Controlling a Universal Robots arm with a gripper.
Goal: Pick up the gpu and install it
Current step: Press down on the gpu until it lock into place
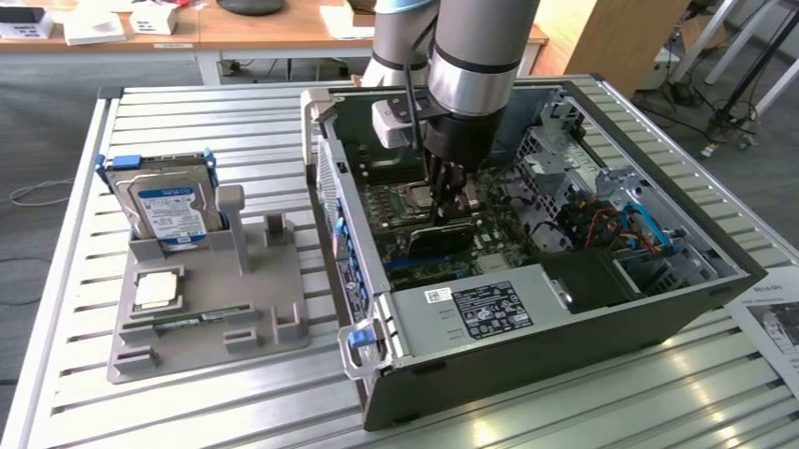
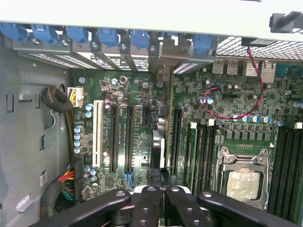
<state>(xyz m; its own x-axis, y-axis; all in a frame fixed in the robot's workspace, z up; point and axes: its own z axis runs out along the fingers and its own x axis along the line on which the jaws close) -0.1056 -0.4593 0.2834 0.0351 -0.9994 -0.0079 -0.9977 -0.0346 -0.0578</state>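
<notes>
The gpu (image 1: 437, 241) is a thin dark card standing on edge in a motherboard slot inside the open computer case (image 1: 562, 346). In the wrist view the gpu (image 2: 160, 142) appears edge-on, running from the rear bracket row toward the fingers. My gripper (image 1: 452, 201) reaches down into the case directly over the card. Its black fingers (image 2: 147, 198) are shut together at the card's upper edge (image 2: 161, 187). Whether they pinch that edge or only rest on it is hidden.
A grey parts holder (image 1: 268, 323) at the exterior view's left carries a silver hard drive (image 1: 168, 206), a square processor (image 1: 156, 290) and a green memory stick (image 1: 200, 318). Inside the case are the processor socket (image 2: 244, 182), cables (image 2: 66, 182) and drive bays (image 1: 624, 234). A paper sheet (image 1: 774, 318) lies right of the case.
</notes>
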